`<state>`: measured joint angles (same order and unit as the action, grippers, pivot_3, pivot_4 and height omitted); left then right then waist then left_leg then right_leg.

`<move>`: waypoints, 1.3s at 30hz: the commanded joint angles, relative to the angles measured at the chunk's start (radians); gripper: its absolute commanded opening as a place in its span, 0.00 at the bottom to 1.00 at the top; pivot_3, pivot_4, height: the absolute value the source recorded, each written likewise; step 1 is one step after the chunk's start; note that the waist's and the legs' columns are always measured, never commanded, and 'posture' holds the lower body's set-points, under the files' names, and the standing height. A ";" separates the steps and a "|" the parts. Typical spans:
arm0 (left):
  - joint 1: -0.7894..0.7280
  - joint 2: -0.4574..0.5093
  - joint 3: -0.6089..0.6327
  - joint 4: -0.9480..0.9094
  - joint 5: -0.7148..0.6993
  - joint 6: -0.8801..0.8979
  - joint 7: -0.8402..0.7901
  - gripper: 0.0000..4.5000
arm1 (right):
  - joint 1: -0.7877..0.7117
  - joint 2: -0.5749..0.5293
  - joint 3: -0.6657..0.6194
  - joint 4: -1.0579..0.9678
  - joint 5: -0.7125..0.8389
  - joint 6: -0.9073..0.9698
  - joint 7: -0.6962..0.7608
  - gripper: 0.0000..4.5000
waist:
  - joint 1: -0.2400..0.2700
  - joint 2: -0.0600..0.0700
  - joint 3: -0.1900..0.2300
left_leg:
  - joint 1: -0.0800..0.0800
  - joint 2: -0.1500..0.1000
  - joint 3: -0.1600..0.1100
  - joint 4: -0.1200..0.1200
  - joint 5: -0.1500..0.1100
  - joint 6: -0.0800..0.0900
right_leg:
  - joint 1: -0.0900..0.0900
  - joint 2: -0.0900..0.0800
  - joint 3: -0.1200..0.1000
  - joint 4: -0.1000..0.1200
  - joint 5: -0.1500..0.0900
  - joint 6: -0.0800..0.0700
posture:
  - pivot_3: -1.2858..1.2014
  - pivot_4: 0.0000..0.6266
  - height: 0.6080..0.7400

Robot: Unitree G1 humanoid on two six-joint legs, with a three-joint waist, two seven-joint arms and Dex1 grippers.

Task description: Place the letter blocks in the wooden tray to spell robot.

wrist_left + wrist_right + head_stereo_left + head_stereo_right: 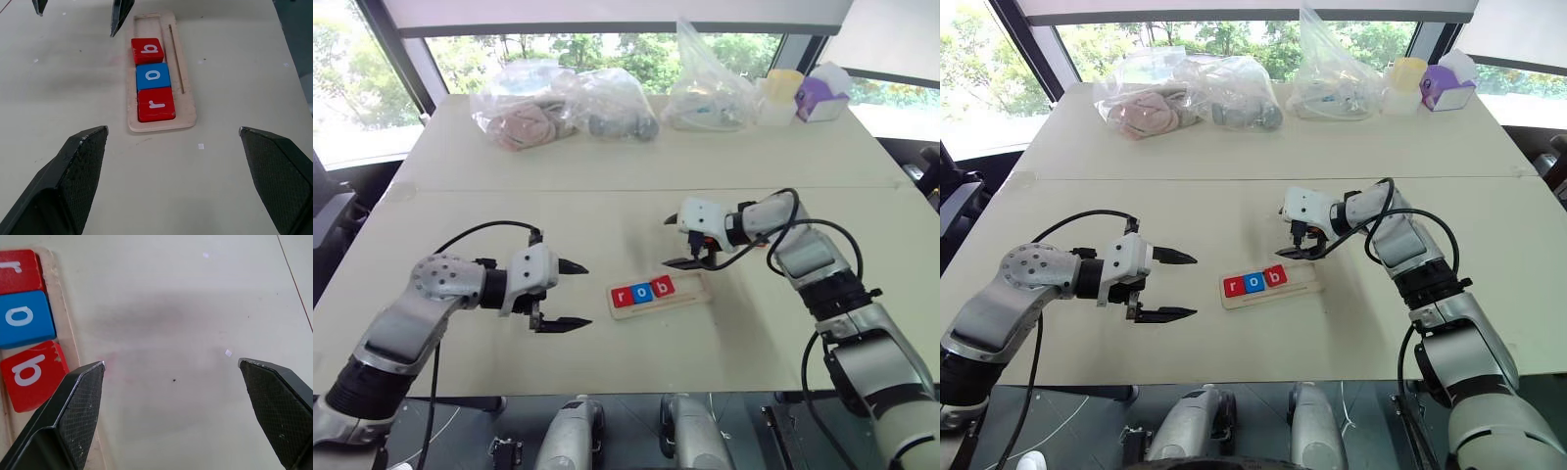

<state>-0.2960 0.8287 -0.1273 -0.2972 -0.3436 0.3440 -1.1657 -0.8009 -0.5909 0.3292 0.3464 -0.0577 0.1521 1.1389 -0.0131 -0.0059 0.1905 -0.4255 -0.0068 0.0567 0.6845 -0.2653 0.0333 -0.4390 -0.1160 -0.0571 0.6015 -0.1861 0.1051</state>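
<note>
The wooden tray [658, 295] lies on the table [607, 215] between the two arms, and it serves as the landmark here. Three letter blocks sit side by side in its groove: a red r [623, 297] at the end nearest the left arm, a blue o [643, 291] touching it, and a red b [663, 286] touching that. The rest of the groove, toward the right arm, is bare — room for the second o and the t, neither of which I can find on the table around the tray.

The right gripper [688, 240] hovers just beyond the tray's far long side, beside the b, with its fingers spread wide and nothing between them; its wrist view looks down past the b at bare table. The left gripper [566, 296] hangs near the r end of the tray, clear of it, also wide open and empty.

In my judgement the b still sits crooked in the groove, and the step in hand is straightening it. To do it well, bring the right gripper in over the b so a fingertip does not nudge the o. Then turn the b square to the groove, and set it flush against the o before letting go.
</note>
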 commanded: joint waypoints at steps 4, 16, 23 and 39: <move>-0.021 -0.003 0.013 -0.019 -0.006 -0.006 -0.004 1.00 | 0.024 0.006 -0.025 -0.036 0.001 -0.024 -0.041 0.99 | 0.000 0.000 0.000 | 0.000 0.000 0.000 0.000 0.000 0.000 | 0.000 0.000 0.000 0.000 0.000 0.000 | 0.52 0.24 1.00; -0.025 -0.005 0.012 -0.016 -0.005 -0.005 -0.003 1.00 | 0.068 -0.032 -0.017 -0.149 0.020 0.040 0.050 0.99 | 0.001 0.000 0.000 | 0.000 0.000 0.000 0.000 0.000 0.000 | 0.000 0.000 0.000 0.001 0.000 0.000 | 0.52 0.24 1.00; -0.026 -0.010 0.007 -0.016 -0.002 -0.006 -0.002 1.00 | 0.063 -0.038 -0.037 -0.172 0.016 0.054 0.034 0.99 | 0.001 0.000 0.000 | 0.000 0.000 -0.001 0.000 0.000 0.000 | 0.000 0.000 0.000 0.001 0.000 0.000 | 0.52 0.24 1.00; -0.031 -0.025 0.016 -0.017 -0.008 -0.004 0.013 1.00 | 0.119 -0.156 -0.223 -0.291 0.058 0.271 -0.093 0.99 | 0.004 0.000 0.000 | 0.000 0.000 -0.001 0.000 0.000 0.000 | 0.000 0.000 0.000 0.000 0.000 0.000 | 0.52 0.24 1.00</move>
<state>-0.3172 0.8094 -0.1324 -0.2952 -0.3400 0.3443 -1.1586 -0.6859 -0.7365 0.1759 0.0918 -0.0126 0.3744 1.1155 -0.0091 -0.0059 0.1905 -0.4254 -0.0066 0.0561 0.6846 -0.2651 0.0332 -0.4388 -0.1158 -0.0570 0.6016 -0.1861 0.1050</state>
